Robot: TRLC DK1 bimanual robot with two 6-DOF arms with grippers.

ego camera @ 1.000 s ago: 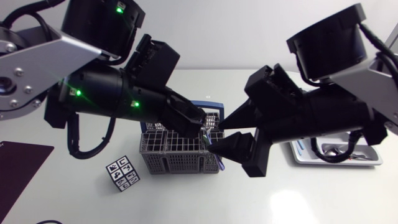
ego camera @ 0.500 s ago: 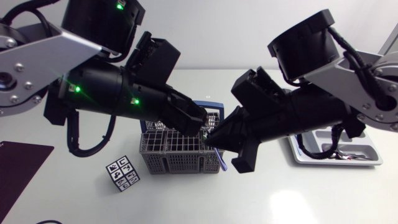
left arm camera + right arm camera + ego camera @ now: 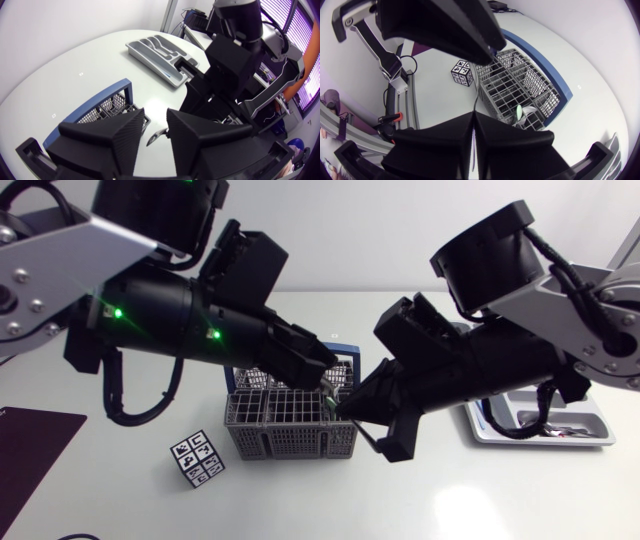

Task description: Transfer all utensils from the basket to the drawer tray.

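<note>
A grey wire basket [image 3: 285, 435] stands mid-table. Above its right end my two grippers meet. My right gripper [image 3: 345, 408] is shut on a thin utensil [image 3: 476, 100], whose shaft runs up from between its fingers [image 3: 445, 135] toward my left gripper. My left gripper [image 3: 325, 372] stands open just above, and the utensil's end [image 3: 157, 136] shows in the gap between its fingers [image 3: 125, 135]. Something with a green tip [image 3: 520, 112] stays in the basket [image 3: 530, 80]. The grey drawer tray [image 3: 600, 435] lies at the far right, largely hidden behind my right arm.
A black-and-white marker cube [image 3: 197, 458] sits left of the basket. A dark mat [image 3: 30, 450] lies at the left table edge. A blue frame [image 3: 340, 352] rises behind the basket. Utensils lie in the tray [image 3: 142, 52].
My right gripper came in leftward over the basket's right end and shut on the utensil. My left gripper's fingers have parted.
</note>
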